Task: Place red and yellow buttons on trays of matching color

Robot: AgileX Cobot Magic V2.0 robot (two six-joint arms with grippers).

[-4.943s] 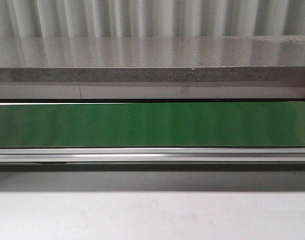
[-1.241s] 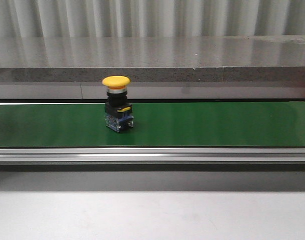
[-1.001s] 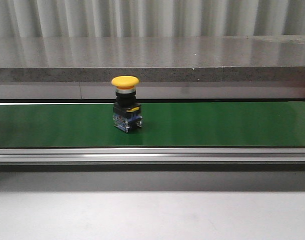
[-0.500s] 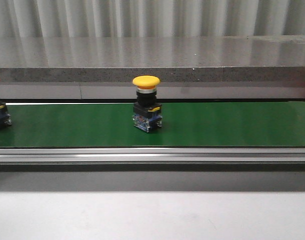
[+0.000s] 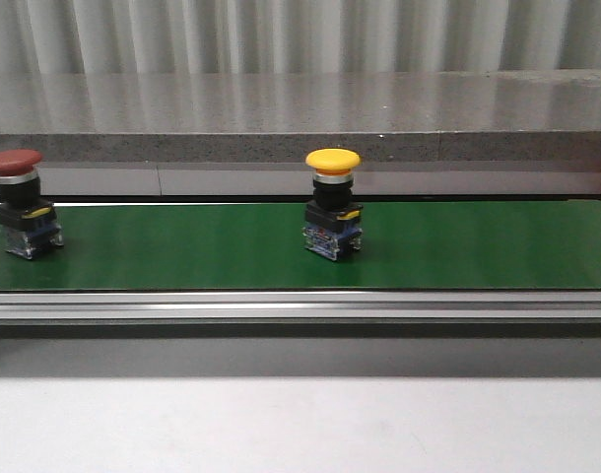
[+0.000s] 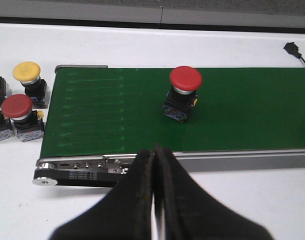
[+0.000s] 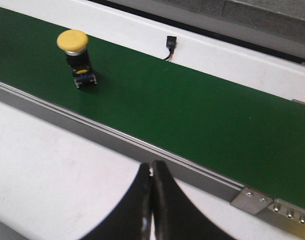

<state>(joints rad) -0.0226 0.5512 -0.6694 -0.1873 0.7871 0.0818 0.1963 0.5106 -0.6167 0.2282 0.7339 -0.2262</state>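
Observation:
A yellow button (image 5: 332, 215) stands upright near the middle of the green conveyor belt (image 5: 458, 244); the right wrist view shows this yellow button (image 7: 76, 59) too. A red button (image 5: 21, 216) stands upright at the belt's left end, and the left wrist view has this red button (image 6: 183, 99) on the belt. My left gripper (image 6: 154, 152) is shut and empty over the white table, short of the belt's near rail. My right gripper (image 7: 151, 170) is shut and empty, also on the near side of the belt. No trays are in view.
Beside the belt's end, several spare buttons stand on the white table, among them a yellow one (image 6: 29, 83) and a red one (image 6: 21, 117). A metal rail (image 5: 300, 305) runs along the belt's near edge. A grey stone ledge (image 5: 300, 118) lies behind. A small black connector (image 7: 170, 47) lies beyond the belt.
The belt was bare at first. The yellow button rode in and has travelled rightward to the middle. The red button has come into view at the left end.

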